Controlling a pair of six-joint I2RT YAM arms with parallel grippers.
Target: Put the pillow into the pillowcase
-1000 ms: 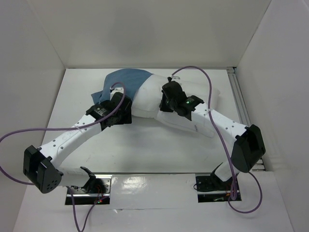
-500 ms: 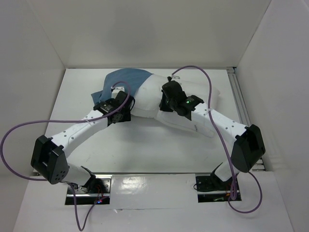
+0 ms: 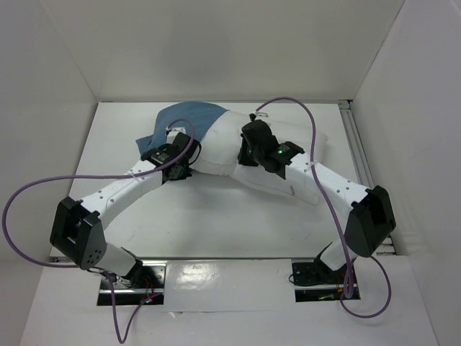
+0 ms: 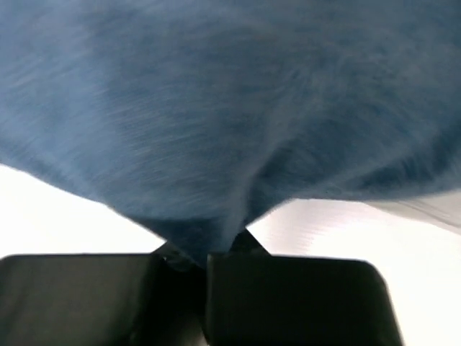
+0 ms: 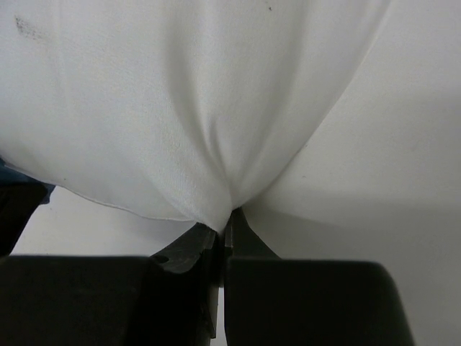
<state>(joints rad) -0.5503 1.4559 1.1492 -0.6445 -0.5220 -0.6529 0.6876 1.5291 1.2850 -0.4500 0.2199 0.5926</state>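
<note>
The pillow (image 3: 292,140) lies across the far middle and right of the white table (image 3: 216,213), and the wrinkled blue pillowcase (image 3: 189,119) is bunched at its left end, overlapping it; how far the pillow reaches inside cannot be told. The left gripper (image 4: 206,254) meets the near edge of the pillowcase, its black fingers pressed together on a fold of blue cloth that rises in a peak from between the tips. The right gripper (image 5: 225,232) sits at the pillow's near edge, left of its middle. Its jaws are closed tight on a pucker of white fabric, with creases fanning upward from the pinch.
</note>
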